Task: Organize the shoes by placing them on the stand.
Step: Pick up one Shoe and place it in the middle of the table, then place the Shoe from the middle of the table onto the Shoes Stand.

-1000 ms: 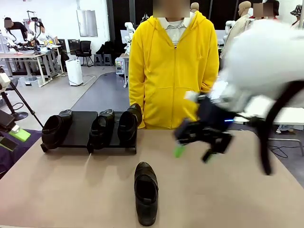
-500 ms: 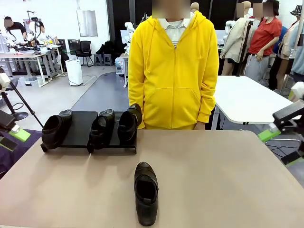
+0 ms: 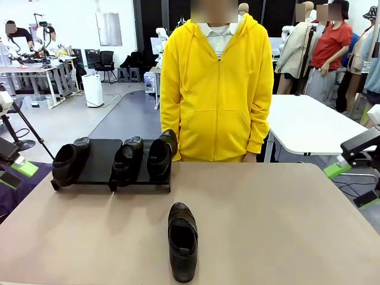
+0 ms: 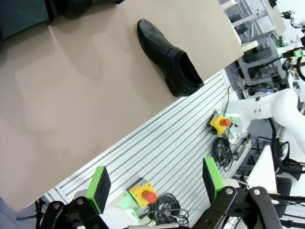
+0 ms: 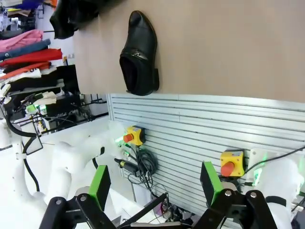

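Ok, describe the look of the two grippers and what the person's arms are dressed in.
Both grippers, the left gripper and the right gripper, are black linkage builds with bright green rectangular pads at the tips. White arm segments carry dark cables. The person's arms are in long yellow hoodie sleeves with ribbed cuffs.

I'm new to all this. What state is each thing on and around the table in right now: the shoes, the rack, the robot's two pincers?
Shoe on the table: lying loose near the front edge, not on the rack.
Three shoes on the stand: resting on it, toes up the slope.
Stand: one slot on its left panel free.
Left pincer: open, holding nothing, off the table's edge.
Right pincer: open, holding nothing, off the table's edge.
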`<state>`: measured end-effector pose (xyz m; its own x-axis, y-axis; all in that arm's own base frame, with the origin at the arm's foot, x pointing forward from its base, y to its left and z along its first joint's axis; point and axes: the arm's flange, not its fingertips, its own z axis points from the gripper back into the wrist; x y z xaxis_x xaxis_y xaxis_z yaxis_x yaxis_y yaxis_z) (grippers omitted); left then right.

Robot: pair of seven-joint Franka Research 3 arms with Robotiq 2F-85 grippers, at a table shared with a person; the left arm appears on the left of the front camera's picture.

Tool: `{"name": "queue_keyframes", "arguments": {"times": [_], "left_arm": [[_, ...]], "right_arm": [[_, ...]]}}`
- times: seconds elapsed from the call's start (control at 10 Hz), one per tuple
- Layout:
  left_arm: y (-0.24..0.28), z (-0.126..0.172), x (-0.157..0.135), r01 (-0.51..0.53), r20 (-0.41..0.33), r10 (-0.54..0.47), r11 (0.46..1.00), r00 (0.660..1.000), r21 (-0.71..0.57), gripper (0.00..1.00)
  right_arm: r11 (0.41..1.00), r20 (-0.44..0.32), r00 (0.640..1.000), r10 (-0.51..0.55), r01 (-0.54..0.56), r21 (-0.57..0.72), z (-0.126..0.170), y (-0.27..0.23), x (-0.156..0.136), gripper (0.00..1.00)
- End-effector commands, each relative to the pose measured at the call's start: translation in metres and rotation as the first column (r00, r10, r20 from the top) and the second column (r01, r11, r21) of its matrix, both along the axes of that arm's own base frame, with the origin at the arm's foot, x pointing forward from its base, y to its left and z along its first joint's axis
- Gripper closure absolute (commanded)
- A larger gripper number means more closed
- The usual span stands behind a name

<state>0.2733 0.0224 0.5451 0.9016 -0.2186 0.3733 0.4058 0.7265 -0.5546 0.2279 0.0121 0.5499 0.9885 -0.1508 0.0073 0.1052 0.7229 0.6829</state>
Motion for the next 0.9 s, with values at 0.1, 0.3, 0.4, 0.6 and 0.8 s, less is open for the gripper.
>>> {"name": "queue_keyframes", "arguments": {"times": [0.1,0.3,0.4,0.6,0.8], "left_arm": [[0.0,0.001,0.0,0.005,0.001,-0.005,1.0,1.0,-0.019,0.0],[0.0,0.001,0.0,0.005,0.001,-0.005,1.0,1.0,-0.019,0.0],[0.0,0.001,0.0,0.005,0.001,-0.005,1.0,1.0,-0.019,0.0],[0.0,0.001,0.0,0.005,0.001,-0.005,1.0,1.0,-0.019,0.0],[-0.042,-0.005,0.009,-0.042,-0.087,0.037,0.998,0.996,-0.05,0.0]], "right_arm": [[0.999,0.02,1.0,0.023,-0.024,0.023,0.004,-0.001,0.0,0.0],[0.999,0.02,1.0,0.023,-0.024,0.023,0.004,-0.001,0.0,0.0],[0.999,0.02,1.0,0.023,-0.024,0.023,0.004,-0.001,0.0,0.0],[0.999,0.02,1.0,0.023,-0.024,0.023,0.004,-0.001,0.0,0.0],[0.999,0.02,1.0,0.023,-0.024,0.023,0.004,-0.001,0.0,0.0]]}}
